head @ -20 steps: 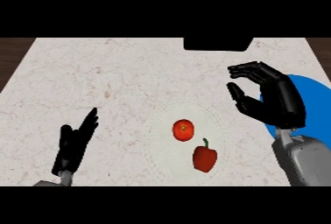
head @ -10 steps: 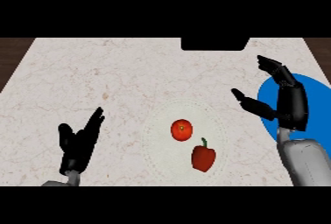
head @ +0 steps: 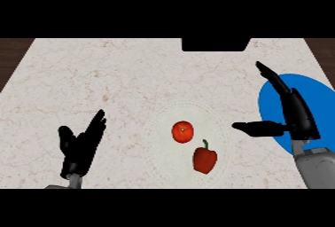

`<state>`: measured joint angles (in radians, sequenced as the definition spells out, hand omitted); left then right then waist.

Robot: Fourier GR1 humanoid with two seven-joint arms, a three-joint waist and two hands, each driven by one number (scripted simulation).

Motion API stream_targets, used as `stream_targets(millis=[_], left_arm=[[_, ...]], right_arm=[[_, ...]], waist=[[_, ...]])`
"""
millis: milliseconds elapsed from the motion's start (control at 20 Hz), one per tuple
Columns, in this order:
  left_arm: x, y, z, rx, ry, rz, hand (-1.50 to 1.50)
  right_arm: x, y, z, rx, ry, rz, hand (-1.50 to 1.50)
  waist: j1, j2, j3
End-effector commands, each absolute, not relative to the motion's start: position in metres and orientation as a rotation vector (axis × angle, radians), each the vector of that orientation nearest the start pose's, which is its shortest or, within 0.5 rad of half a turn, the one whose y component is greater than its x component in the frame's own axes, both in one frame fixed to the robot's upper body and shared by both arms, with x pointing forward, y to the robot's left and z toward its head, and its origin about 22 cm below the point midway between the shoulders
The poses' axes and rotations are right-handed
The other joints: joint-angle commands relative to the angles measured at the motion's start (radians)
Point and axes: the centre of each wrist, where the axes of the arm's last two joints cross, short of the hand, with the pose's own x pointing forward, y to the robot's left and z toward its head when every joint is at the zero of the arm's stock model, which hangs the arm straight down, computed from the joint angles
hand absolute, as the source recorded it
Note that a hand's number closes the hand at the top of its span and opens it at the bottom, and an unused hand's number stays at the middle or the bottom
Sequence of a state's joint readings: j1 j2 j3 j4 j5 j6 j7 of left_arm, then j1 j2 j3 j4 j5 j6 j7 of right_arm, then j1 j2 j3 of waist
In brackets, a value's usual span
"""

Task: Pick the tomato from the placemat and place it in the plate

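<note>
A pale marbled tabletop (head: pixel 111 80) fills the view, with a dark recess at its far edge.

The right robot hand (head: pixel 288 117) hovers at the right side, over the inner rim of the blue plate (head: pixel 324 102). It is spread wide: fingers straight and pointing away from the robot, thumb extended toward the centre. It holds nothing. The left robot hand (head: pixel 79 144) rests at the lower left, fingers straight and raised, also holding nothing.

Step in hand, as judged: approach for the grasp. Recommended procedure:
1. Move the right robot hand left and down until the tomato (head: pixel 183 131) sits between thumb and fingers.
2. Keep the approach on the tomato's far-right side, since the red pepper (head: pixel 205 159) lies just beside it on the near side and could be nudged.
3. Close only once the tomato is centred in the span.

The tomato lies on the pale round placemat (head: pixel 163 146), near the tabletop's centre, to the left of the right robot hand's thumb tip and apart from it. The plate lies behind that hand, so the carry afterwards should be short.
</note>
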<state>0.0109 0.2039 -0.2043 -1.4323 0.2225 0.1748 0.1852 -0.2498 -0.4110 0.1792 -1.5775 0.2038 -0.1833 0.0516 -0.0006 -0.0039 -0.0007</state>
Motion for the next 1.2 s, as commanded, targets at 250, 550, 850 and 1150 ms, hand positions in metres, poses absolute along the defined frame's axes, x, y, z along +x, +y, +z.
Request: stream_targets(millis=[250,550,850,1150], left_arm=[[0.227,0.244,-0.036,-0.014,-1.181,-0.006,0.0],[0.231,0.239,-0.04,-0.009,-1.166,-0.018,0.0],[0.225,0.23,-0.028,0.007,-1.186,-0.009,0.0],[0.22,0.225,-0.038,-0.006,-1.187,-0.012,0.0]], right_arm=[[0.288,-0.204,0.119,-0.539,-1.466,0.871,-1.5],[0.266,-0.135,0.112,-0.545,-1.382,0.95,-1.5],[0.288,-0.107,0.107,-0.608,-1.305,0.963,-1.5],[0.293,-0.099,0.085,-0.508,-1.24,0.977,-1.5]], waist=[[0.009,0.002,-0.001],[0.005,0.003,0.0],[0.009,0.003,0.001],[0.007,0.004,0.001]])
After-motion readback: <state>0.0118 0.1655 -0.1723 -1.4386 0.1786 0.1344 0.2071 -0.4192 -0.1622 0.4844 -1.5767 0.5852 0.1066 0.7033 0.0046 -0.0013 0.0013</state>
